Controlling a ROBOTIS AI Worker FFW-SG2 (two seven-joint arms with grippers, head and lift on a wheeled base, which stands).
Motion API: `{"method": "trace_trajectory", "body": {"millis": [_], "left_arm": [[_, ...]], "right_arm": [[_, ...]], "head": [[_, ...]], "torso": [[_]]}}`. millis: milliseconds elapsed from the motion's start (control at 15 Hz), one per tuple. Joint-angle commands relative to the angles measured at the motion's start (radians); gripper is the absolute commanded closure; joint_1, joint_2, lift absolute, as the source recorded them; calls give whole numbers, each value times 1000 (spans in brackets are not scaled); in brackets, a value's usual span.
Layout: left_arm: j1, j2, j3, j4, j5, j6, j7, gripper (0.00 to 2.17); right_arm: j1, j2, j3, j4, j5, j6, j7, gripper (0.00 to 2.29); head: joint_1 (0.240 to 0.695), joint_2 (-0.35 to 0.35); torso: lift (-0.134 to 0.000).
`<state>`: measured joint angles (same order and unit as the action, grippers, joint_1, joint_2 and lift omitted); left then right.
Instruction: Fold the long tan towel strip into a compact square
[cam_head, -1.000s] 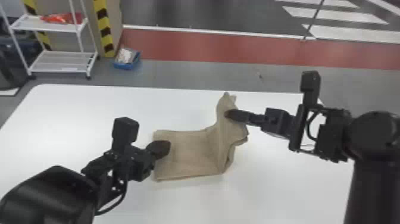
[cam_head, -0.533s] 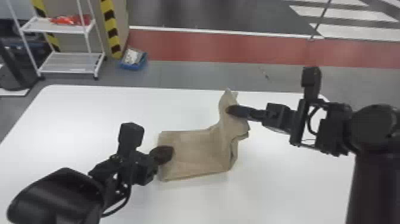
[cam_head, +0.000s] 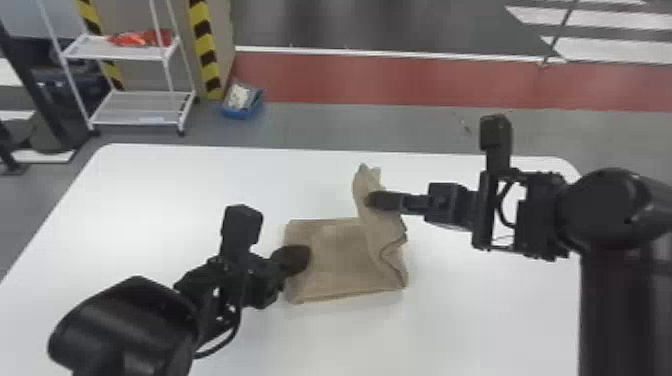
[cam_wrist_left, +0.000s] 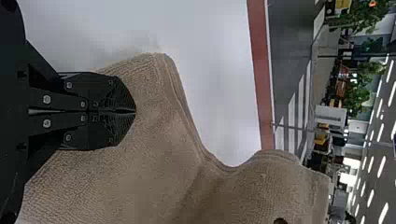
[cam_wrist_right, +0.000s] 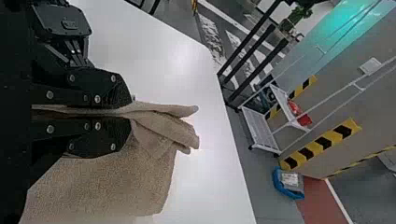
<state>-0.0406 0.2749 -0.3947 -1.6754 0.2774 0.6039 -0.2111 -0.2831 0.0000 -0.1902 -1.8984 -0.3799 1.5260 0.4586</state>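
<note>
Towel strip (cam_head: 340, 255) lies partly folded on the white tabletop (cam_head: 175, 200), its right-hand part lifted upright in a loose, creased flap. From the lower left of the head view, the left arm slants forward and inward, its end effector (cam_head: 306, 259) resting on the flat left part with both fingers pressed together. The right arm rises at the right, bends at a round black joint and points its wrist nearly level inward; its end effector (cam_head: 372, 199) pinches the raised flap between closed fingers.
</note>
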Motion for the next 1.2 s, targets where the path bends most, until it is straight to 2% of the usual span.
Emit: {"method": "trace_trajectory", "body": {"millis": [0, 600, 1133], "left_arm": [[-1, -3, -6, 5, 0, 0, -1, 1973], [-2, -13, -18, 11, 5, 0, -4, 1973], [8, -8, -16, 6, 6, -3, -5, 1973]], "right_arm": [[-1, 1, 24, 33, -5, -8, 0, 1055], [5, 1, 124, 76, -40, -91, -44, 1055], [27, 1, 141, 124, -70, -122, -44, 954]], "head": [[695, -57], [695, -23], [695, -4]], "torso": [[-124], [-124], [-124]]}}
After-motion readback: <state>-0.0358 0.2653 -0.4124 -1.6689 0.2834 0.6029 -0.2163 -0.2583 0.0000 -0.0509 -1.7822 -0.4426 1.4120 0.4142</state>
